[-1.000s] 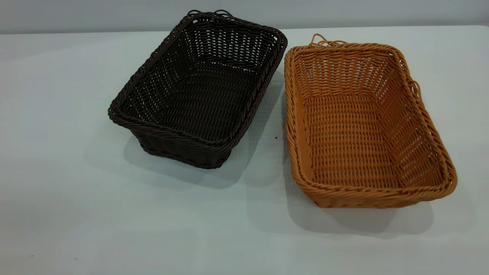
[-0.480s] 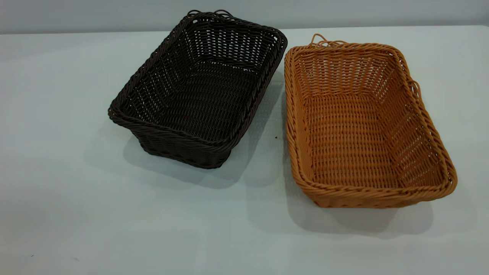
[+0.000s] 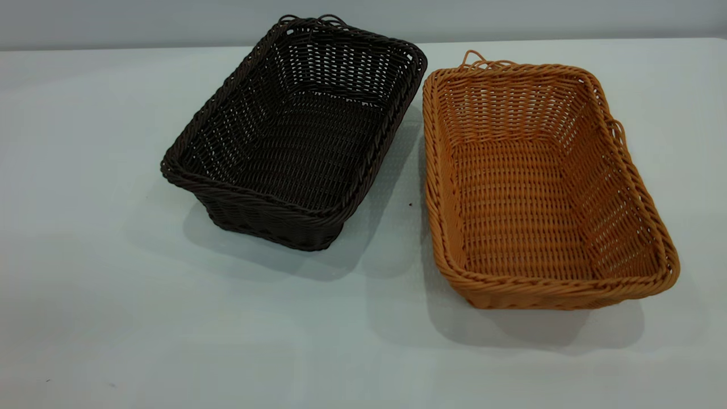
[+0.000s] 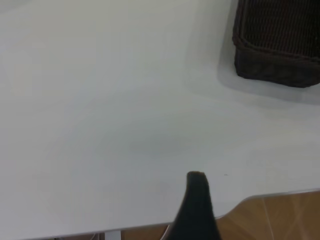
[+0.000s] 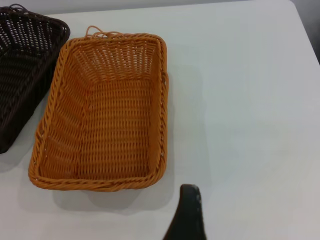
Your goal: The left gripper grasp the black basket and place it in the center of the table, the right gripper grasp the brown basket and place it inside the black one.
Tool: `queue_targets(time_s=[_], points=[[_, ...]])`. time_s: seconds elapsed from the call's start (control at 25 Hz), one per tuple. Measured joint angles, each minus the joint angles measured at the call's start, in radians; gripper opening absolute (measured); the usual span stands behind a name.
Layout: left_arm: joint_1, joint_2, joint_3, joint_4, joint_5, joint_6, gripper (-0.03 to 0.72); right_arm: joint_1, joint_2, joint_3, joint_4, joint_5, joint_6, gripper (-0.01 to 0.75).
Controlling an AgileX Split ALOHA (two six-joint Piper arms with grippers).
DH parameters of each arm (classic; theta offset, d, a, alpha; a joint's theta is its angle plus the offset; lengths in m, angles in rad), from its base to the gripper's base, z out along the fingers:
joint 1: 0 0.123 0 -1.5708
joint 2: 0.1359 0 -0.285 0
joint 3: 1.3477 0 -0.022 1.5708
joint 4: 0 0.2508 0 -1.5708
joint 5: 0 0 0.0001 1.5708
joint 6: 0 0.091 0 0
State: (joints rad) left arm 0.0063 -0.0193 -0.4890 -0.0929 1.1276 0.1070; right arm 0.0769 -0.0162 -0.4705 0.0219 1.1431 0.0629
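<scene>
The black basket stands on the table at the back, left of the middle, turned at an angle. The brown basket stands upright just right of it, their rims nearly touching at the back. Both are empty. Neither arm shows in the exterior view. My left gripper hangs over the table's front edge, well short of the black basket. My right gripper hangs over bare table, just outside the brown basket's near right corner. Neither gripper touches anything.
The table's near edge and the wooden floor below it show in the left wrist view. The black basket's corner shows in the right wrist view. Bare tabletop lies in front of both baskets and to the left of the black one.
</scene>
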Motion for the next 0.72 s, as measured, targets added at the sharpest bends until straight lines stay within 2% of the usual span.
queue_targets(time_s=[0.2,0.36,0.48,0.72], points=[[-0.052,0.007,-0.008,0.000,-0.012,-0.031,0.554,0.000,0.000,0.000,0.051,-0.005,0.055,0.572],[-0.055,0.143,-0.084,0.003,-0.050,-0.056,0.554,0.000,0.005,-0.044,0.073,-0.041,0.106,0.532],[-0.055,0.320,-0.153,0.003,-0.131,-0.058,0.554,0.000,0.081,-0.103,0.071,-0.099,0.107,0.508],[-0.055,0.716,-0.230,0.002,-0.383,0.013,0.554,0.000,0.328,-0.129,0.052,-0.209,0.108,0.503]])
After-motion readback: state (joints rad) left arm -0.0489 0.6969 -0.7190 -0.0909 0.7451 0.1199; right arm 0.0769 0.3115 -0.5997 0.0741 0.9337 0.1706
